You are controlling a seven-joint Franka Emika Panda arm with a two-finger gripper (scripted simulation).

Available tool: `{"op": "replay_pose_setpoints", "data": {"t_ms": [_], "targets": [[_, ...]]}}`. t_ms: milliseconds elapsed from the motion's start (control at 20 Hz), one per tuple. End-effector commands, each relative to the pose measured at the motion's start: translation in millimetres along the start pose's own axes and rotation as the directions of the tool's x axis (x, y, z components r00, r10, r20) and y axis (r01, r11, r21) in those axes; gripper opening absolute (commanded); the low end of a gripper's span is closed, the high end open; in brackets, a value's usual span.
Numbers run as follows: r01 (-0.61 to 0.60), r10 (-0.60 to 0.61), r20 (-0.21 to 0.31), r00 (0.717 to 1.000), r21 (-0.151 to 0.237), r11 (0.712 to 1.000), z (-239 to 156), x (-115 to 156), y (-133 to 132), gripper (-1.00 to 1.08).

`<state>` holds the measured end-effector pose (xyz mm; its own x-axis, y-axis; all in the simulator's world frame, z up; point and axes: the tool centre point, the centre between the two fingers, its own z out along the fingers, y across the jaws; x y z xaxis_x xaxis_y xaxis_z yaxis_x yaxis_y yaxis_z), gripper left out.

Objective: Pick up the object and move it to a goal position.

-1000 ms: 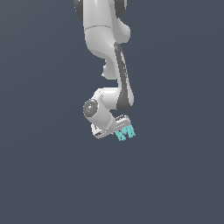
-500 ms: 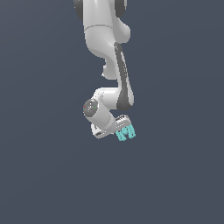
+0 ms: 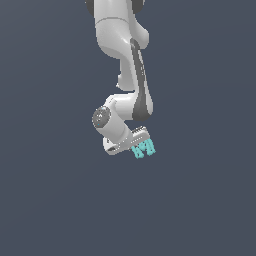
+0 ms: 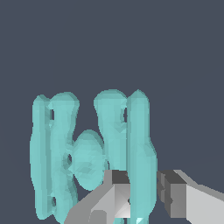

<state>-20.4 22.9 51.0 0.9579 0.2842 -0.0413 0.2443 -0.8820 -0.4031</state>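
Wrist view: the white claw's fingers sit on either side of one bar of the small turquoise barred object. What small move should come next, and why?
Probably carry on toward the goal without loosening. In the wrist view the white claw has one bar of the small turquoise barred object between its fingers, and in the exterior view the object hangs at the claw tip. No goal marker shows, so direction is unclear.

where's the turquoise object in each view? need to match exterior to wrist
Exterior view: turquoise object is small, just below picture centre, at the tip of the white gripper.
Wrist view: it fills the middle, parallel bars upright, one bar between the grey fingers.
Shared landmark: the gripper, closed on one bar.
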Motion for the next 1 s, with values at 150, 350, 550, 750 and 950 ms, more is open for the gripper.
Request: {"op": "replay_pose_setpoints", "data": {"t_ms": [150, 350, 550, 750, 950], "targets": [[0.000, 0.000, 0.001, 1.000, 0.000, 1.000, -39, -7, -12, -1.00], [0.000, 0.000, 0.003, 1.000, 0.000, 1.000, -75, -13, -24, -1.00], [0.000, 0.000, 0.004, 1.000, 0.001, 1.000, -107, -18, -34, -1.00], [0.000, 0.000, 0.004, 1.000, 0.002, 1.000, -130, -21, -40, -1.00], [0.000, 0.000, 0.005, 1.000, 0.002, 1.000, -142, -22, -44, -1.00]]}}
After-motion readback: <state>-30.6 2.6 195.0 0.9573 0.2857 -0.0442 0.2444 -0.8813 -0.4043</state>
